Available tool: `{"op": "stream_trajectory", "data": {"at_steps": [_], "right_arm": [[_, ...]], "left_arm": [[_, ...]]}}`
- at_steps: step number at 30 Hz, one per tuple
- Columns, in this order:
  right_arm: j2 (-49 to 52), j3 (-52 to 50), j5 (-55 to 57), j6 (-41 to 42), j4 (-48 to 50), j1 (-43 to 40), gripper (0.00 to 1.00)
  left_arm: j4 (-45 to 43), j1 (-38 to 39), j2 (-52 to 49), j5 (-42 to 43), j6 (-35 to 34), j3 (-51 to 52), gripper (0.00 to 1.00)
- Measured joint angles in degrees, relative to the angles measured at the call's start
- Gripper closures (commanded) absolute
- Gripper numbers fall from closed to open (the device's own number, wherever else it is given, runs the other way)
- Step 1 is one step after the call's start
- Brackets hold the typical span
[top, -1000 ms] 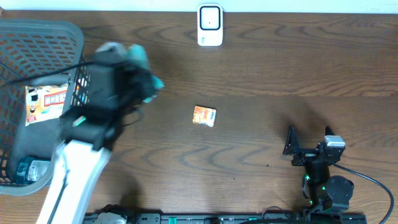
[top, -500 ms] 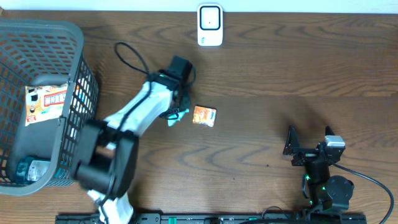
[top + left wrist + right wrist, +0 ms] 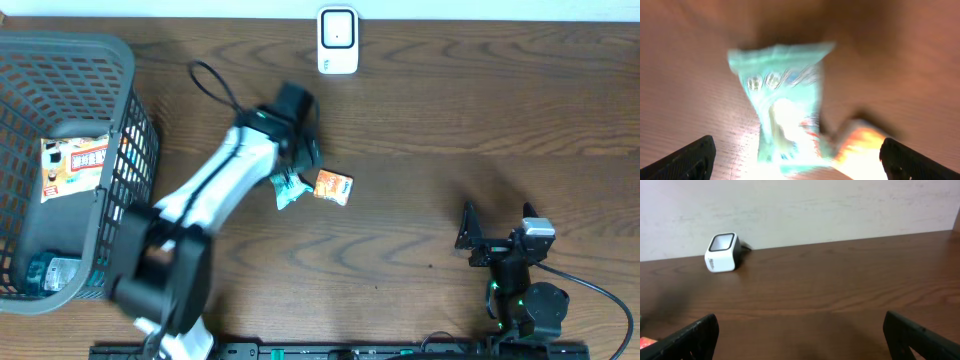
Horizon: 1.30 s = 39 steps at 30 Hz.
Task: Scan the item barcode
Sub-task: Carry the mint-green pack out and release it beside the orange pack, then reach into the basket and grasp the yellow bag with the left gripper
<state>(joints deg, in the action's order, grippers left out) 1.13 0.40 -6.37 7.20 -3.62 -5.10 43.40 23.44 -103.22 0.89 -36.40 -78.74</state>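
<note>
Right now your left fingers (image 3: 690,160) are spread wide, one at each lower corner of the left wrist view, and they grip nothing. Ahead of them, across the gap, a teal packet (image 3: 785,110) lies flat on the worktop (image 3: 450,120). That view is blurred, so you cannot read any print or barcode on it. From overhead, the teal packet (image 3: 287,188) sits near the middle of the worktop, right under the tip of the left arm (image 3: 235,165), which reaches out diagonally from the front edge. An orange packet (image 3: 333,187) lies just beside it on the right; whether the two touch cannot be told, as the wrist view smears their edges together. The white scanner (image 3: 338,40) stands at the far edge of the worktop, well apart from both packets and roughly in line with the orange one. On the left, the grey mesh basket (image 3: 120,60) holds a white and orange printed pack (image 3: 75,165). Your right fingers (image 3: 692,337) are also spread apart and hold nothing; the right arm (image 3: 510,250) sits folded near the front right, its wrist camera facing the scanner across bare wood.
</note>
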Motion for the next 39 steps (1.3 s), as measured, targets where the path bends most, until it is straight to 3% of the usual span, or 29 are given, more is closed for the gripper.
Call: {"op": "stream_trajectory", "data": {"at_steps": [5, 9, 15, 20, 24, 39], "right_arm": [[0.0, 0.0, 0.0, 0.0, 0.0, 0.0, 0.01], [0.0, 0.0, 0.0, 0.0, 0.0, 0.0, 0.01], [0.0, 0.0, 0.0, 0.0, 0.0, 0.0, 0.01], [0.0, 0.0, 0.0, 0.0, 0.0, 0.0, 0.01], [0.0, 0.0, 0.0, 0.0, 0.0, 0.0, 0.01], [0.0, 0.0, 0.0, 0.0, 0.0, 0.0, 0.01]], "left_arm": [[2.0, -4.7, 13.8, 0.2, 4.7, -10.7, 0.02], [2.3, -13.0, 24.8, -1.9, 6.7, -14.9, 0.02], [9.2, -31.1, 31.0, -7.7, 1.3, -15.1, 0.02], [13.4, -46.6, 28.1, -8.5, -10.6, -14.7, 0.02], [13.5, -53.1, 23.3, -6.9, -16.8, -14.3, 0.02], [9.9, -55.3, -5.8, 2.3, -22.1, -13.5, 0.02]]}}
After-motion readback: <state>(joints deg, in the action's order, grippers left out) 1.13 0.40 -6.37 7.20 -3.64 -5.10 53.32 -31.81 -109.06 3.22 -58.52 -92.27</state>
